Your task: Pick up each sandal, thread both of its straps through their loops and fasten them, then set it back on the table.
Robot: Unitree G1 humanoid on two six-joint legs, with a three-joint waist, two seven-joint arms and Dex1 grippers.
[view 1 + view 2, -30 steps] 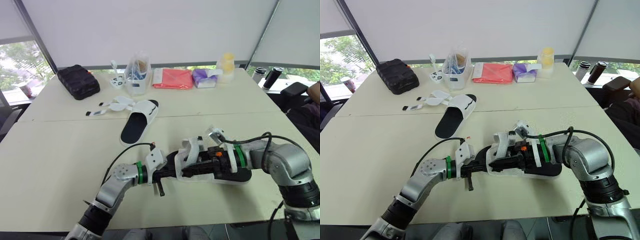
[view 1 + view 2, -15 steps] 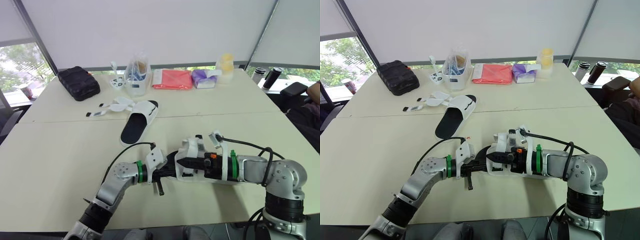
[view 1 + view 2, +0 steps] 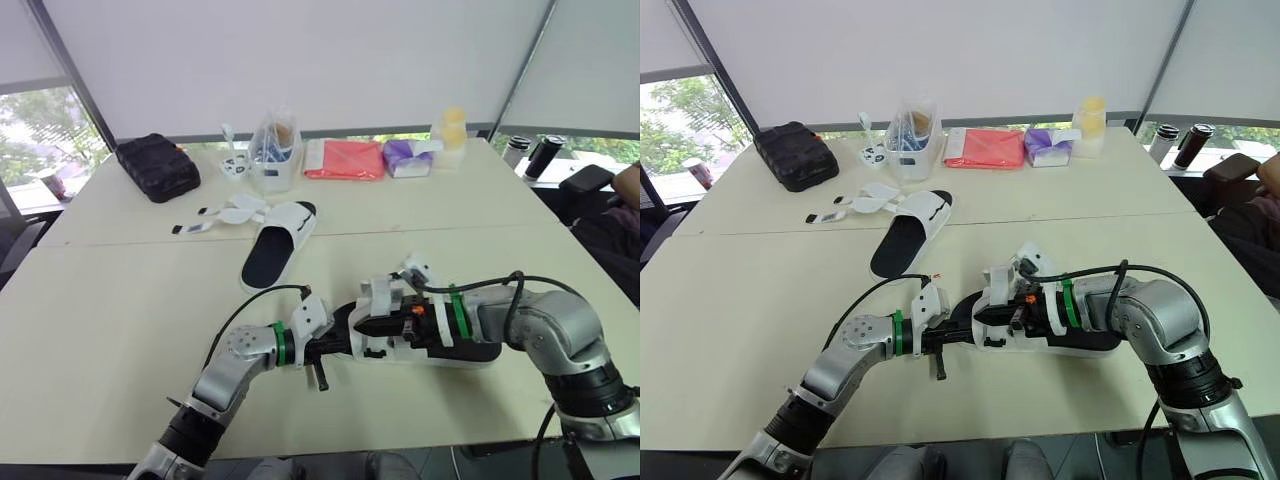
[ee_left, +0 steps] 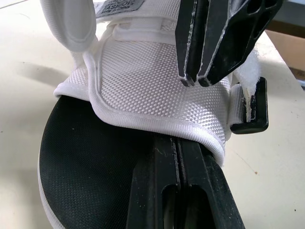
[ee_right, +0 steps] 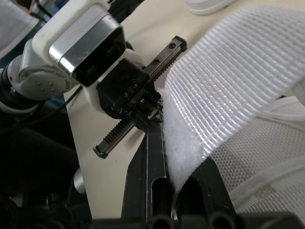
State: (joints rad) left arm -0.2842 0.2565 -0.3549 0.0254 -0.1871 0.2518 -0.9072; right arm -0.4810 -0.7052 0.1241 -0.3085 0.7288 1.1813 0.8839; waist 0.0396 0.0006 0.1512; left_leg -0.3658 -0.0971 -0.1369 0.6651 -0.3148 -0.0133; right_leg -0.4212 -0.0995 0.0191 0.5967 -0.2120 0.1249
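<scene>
Sandal (image 4: 152, 90) at the near side of the desk (image 3: 120, 320), between both arms, mid-fastening. Left pincer (image 4: 177, 148), fingers together with nothing between them, is tucked under the white upper over the black footbed. Right pincer (image 4: 194, 78) is clamped on the webbing strap (image 5: 228, 81). Within half a second its fingers have gone from open to shut, apparently catching the strap. Second sandal (image 3: 275, 240) lies farther back, straps loose.

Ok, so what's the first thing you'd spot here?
A white sandal near the front of the table has both arms on it: the right gripper pinches its strap, and the left gripper pokes under its upper. Farther back lies a second sandal, straps loose.
</scene>
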